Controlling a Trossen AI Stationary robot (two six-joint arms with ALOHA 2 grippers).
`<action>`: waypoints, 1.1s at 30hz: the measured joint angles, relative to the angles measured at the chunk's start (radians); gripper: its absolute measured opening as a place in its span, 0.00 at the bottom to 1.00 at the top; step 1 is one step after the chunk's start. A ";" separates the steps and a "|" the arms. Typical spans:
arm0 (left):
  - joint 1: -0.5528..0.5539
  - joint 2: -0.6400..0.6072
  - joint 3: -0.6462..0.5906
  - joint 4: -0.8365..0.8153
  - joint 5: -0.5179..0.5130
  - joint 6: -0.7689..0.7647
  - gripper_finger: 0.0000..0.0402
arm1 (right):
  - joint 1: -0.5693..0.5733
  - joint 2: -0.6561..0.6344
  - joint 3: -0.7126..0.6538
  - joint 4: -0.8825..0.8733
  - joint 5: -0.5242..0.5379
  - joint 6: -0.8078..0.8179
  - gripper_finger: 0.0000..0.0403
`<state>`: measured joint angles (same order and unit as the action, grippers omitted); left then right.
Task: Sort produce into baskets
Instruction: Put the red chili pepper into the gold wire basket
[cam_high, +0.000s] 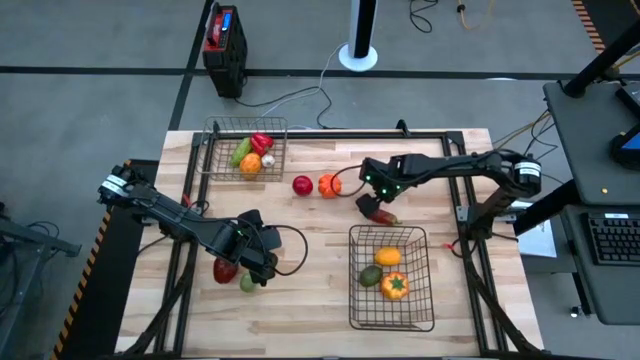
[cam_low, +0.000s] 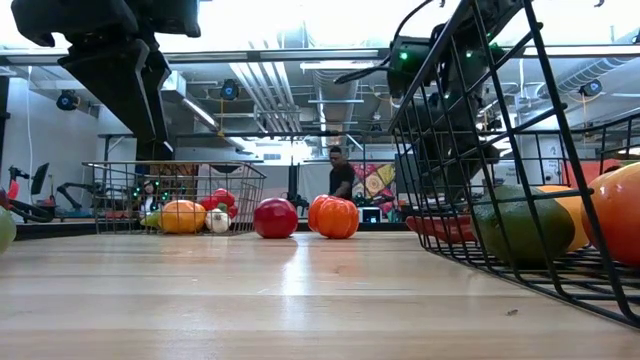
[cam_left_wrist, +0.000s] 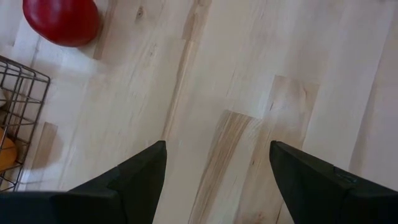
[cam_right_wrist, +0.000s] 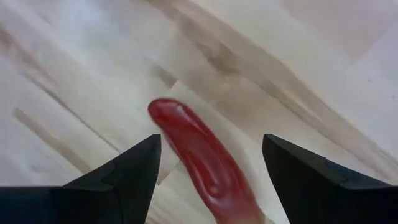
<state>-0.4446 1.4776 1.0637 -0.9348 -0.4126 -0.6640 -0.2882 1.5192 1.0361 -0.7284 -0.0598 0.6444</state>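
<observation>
My right gripper (cam_high: 372, 202) is open above a long red chili (cam_right_wrist: 200, 155) that lies flat on the wooden table. Its fingers stand on either side of the chili and do not touch it. My left gripper (cam_high: 265, 262) is open and empty above bare wood (cam_left_wrist: 217, 168), beside a red piece (cam_high: 225, 268) and a green piece (cam_high: 247, 284). The smaller basket (cam_high: 212, 150) at the far left holds several pieces. The larger basket (cam_high: 352, 300) at the near right holds a yellow, a green and an orange piece. A red round piece (cam_high: 302, 185) and an orange pumpkin (cam_high: 329, 185) lie loose between them.
A black frame rail (cam_high: 470, 215) runs around the table's edges. The middle of the table between the arms is bare wood. A person (cam_low: 342, 175) stands far off in the room behind the table. A cable (cam_high: 295, 250) loops by my left gripper.
</observation>
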 joint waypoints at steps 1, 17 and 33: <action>0.000 0.000 0.000 0.000 0.000 0.001 0.66 | -0.009 0.005 0.004 0.000 -0.013 0.018 0.67; 0.000 0.000 0.000 -0.022 -0.027 0.058 0.66 | -0.018 0.102 0.140 -0.181 -0.053 0.057 0.43; 0.001 -0.007 0.000 -0.079 -0.130 0.147 0.66 | -0.008 0.125 0.136 -0.183 -0.090 0.183 0.03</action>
<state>-0.4435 1.4709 1.0637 -1.0139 -0.5423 -0.5171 -0.2966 1.6440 1.1725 -0.9112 -0.1502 0.8277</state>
